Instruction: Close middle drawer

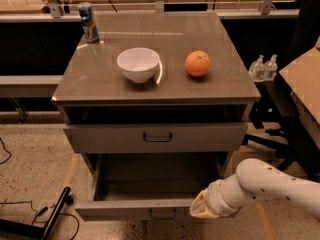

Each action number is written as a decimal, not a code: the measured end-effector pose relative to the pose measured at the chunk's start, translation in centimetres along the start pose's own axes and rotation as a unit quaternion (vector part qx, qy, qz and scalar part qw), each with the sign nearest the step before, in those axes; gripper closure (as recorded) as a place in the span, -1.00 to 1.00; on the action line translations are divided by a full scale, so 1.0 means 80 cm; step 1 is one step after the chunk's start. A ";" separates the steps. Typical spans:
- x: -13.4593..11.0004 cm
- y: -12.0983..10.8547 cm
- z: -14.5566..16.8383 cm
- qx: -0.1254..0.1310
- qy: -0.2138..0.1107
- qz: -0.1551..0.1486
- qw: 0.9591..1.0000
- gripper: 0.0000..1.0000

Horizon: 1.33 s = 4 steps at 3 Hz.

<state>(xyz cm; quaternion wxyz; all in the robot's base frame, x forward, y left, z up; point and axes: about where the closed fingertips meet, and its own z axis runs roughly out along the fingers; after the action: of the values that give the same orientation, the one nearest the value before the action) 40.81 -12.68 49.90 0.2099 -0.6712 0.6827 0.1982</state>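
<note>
Grey-fronted, the middle drawer (125, 210) is pulled far out beneath the tabletop (100, 84); the tool (201, 208) is seen at its front's right end; the tool's state cannot be told.

White bowl (138, 64), orange (197, 64), soda can (89, 22)

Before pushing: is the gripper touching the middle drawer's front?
Cannot tell: in the camera view the gripper overlaps the front of the middle drawer, hiding any gap.

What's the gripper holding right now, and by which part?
It cannot be told: the gripper is against the front of the middle drawer, at its right end, but no grip is visible.
</note>
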 end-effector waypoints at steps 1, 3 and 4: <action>0.000 0.000 0.023 0.006 0.000 -0.008 1.000 1.00; 0.025 -0.012 0.067 0.001 -0.012 0.017 1.000 1.00; 0.032 -0.022 0.073 0.009 -0.025 0.025 0.999 1.00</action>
<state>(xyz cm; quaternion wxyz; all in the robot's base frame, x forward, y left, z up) 42.70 -11.60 43.63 0.2276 -0.6467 0.6958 0.2143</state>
